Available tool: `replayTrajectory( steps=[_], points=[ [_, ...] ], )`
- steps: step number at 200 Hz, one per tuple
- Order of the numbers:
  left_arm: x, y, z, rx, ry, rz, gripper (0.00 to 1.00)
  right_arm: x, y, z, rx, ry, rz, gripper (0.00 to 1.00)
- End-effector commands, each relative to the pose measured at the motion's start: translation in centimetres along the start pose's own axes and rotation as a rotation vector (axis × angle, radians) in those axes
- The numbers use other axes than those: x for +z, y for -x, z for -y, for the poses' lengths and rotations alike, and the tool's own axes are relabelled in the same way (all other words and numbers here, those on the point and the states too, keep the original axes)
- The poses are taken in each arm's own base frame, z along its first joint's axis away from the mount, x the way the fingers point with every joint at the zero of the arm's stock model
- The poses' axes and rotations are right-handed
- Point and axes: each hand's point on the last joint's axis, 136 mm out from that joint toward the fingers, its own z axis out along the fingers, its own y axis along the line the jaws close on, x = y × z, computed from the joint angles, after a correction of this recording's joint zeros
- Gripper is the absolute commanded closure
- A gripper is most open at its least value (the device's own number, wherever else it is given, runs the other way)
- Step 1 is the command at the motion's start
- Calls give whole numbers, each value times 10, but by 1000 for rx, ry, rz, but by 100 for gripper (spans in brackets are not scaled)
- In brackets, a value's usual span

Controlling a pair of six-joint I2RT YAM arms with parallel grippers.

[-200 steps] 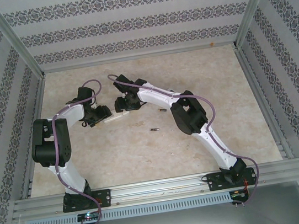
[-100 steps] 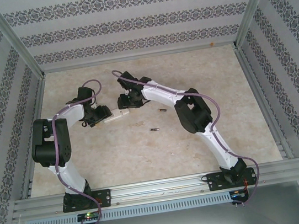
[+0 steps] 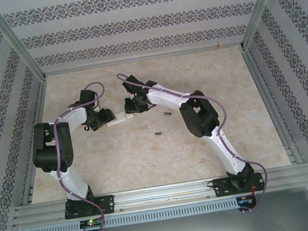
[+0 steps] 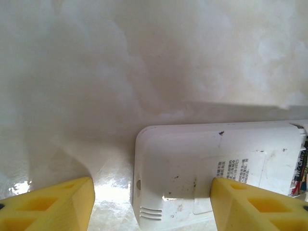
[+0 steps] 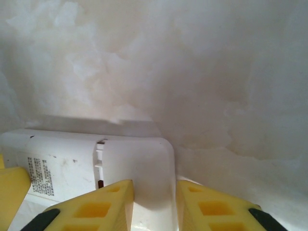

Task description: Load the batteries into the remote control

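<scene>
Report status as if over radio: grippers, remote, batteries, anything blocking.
Left gripper open over remote end. Right gripper narrow over other end, grip unclear. Two batteries loose on table. No obstruction seen.

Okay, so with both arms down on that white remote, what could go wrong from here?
The remote lies loose on the table. The left gripper has its jaws wide apart over one end and is not clamping it, so a push from the right gripper on the cover may just slide the remote. Two batteries lie loose nearby, and a sweeping arm could roll them off.
</scene>
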Motion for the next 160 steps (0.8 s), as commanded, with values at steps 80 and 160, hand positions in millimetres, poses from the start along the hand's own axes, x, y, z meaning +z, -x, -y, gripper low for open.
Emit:
replayTrajectory(
  steps=[80, 160],
  points=[
    [12, 2, 19, -4, -122, 13, 35, 19, -60, 2, -35, -19, -111, 78],
    [-31, 31, 23, -24, -139, 145, 16, -72, 5, -20, -122, 74, 241, 52]
  ],
)
